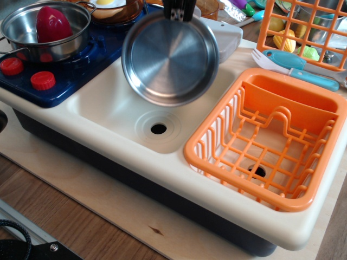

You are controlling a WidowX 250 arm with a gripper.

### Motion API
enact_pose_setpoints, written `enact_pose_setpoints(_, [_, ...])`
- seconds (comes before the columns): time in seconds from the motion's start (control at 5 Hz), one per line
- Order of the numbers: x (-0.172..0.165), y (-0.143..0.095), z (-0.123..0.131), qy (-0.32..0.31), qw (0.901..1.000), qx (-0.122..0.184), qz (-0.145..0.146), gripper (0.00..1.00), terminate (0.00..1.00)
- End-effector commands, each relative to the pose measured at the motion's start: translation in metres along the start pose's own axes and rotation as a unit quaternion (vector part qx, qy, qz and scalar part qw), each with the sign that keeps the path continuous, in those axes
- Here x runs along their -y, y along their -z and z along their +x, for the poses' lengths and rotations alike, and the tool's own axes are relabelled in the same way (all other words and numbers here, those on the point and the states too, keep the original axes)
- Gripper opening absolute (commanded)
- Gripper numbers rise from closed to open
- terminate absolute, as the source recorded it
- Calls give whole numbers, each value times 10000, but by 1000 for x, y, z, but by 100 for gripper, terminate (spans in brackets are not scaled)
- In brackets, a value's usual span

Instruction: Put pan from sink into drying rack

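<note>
The pincer (179, 13), mostly cut off at the top edge, is clamped on the rim of the pan (170, 58). The pan hangs tilted in the air above the sink (116, 108), left of the drying rack (271, 135).

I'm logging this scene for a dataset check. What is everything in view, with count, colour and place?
pan: 1, shiny steel, held in the air above the sink, tilted toward the camera
sink: 1, cream-white, centre, drain hole bare
drying rack: 1, orange, right basin, nothing in it
pot: 1, steel, on the stove at top left
red toy: 1, inside the pot
stove: 1, dark blue, left of the sink
knobs: 2, red, on the stove front
fork: 1, teal and white, behind the rack
wire basket: 1, orange, top right, toys inside
gripper: 1, black, top edge, gripping the pan's upper rim
</note>
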State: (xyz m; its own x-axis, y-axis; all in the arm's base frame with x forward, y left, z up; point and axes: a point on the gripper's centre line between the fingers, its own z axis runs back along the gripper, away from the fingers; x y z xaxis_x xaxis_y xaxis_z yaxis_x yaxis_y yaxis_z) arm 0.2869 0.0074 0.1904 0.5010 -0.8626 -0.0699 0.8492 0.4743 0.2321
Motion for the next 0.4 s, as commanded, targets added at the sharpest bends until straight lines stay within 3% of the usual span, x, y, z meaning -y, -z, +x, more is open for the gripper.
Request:
enact_pose_setpoints(0.0, [-2,-36,23,-340,9992,143,180,0,0])
enact_pose_setpoints(0.2, [7,-40,49,-814,9953,523,-62,0,100])
